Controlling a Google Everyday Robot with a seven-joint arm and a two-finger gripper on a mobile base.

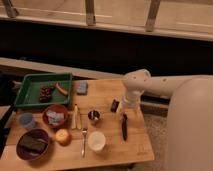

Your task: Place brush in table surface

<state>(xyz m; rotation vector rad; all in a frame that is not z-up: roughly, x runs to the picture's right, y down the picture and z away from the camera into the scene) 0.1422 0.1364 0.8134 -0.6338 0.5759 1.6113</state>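
Hovering at three o'clock, my gripper (pixel 123 113) (grip state: cannot tell) tops the brush (pixel 124 127) on the table surface (pixel 107 150).

Honestly can't read a single word, label, brand or number anywhere here. Nothing legible on the green tray (pixel 30 92), the white cup (pixel 96 140) or the bowls, and none on the arm whose gripper (pixel 123 114) sits above the brush (pixel 124 127).
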